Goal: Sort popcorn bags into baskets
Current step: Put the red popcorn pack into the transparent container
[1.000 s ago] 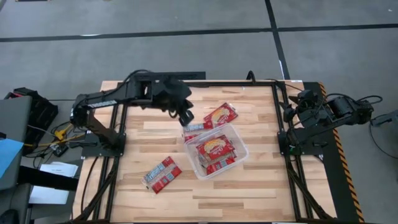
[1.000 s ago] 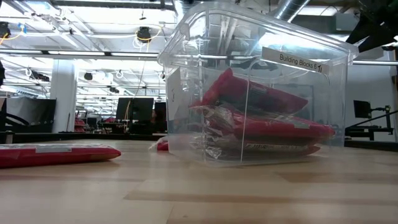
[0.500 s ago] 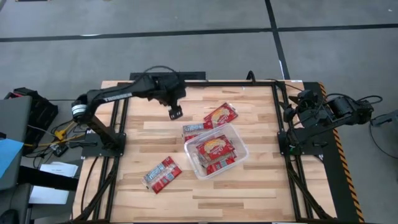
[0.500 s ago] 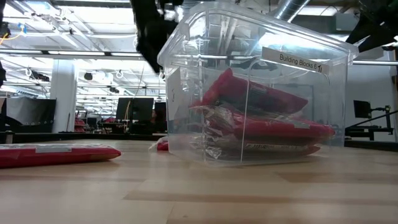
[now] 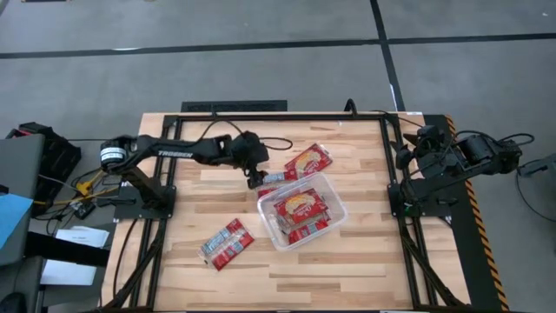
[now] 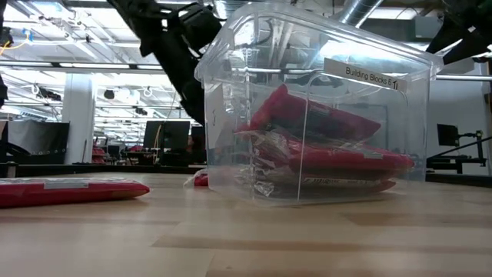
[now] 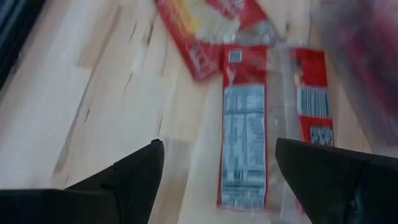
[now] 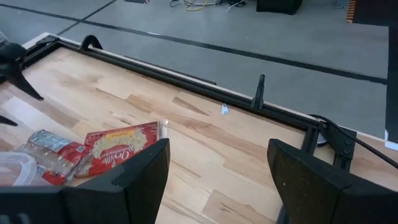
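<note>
A clear tub (image 5: 330, 196) stands mid-table with several red popcorn bags (image 5: 300, 211) inside. Three more bags lie flat on the wood. One (image 5: 276, 177) is at the tub's far left corner, one (image 5: 308, 160) is just beyond it, and one (image 5: 228, 243) is nearer the front left. My left gripper (image 5: 254, 180) hangs open, slanting down over the corner bag. In the left wrist view that bag (image 7: 244, 130) shows label side up between and beyond my left gripper's (image 7: 217, 158) spread fingers. My right gripper (image 8: 217, 155) waits open at the table's right edge.
A black frame (image 5: 287, 116) runs around the table's edges. Bare wood lies left of the tub and along the front. In the low view the tub (image 6: 315, 108) fills the middle, with a bag (image 6: 69, 188) lying at the left.
My left gripper has come down from high above the tub's far left corner to just over the bag lying there, and the arm has stretched out low over the table. In the low view it has entered from above. The bags and tub have not moved.
</note>
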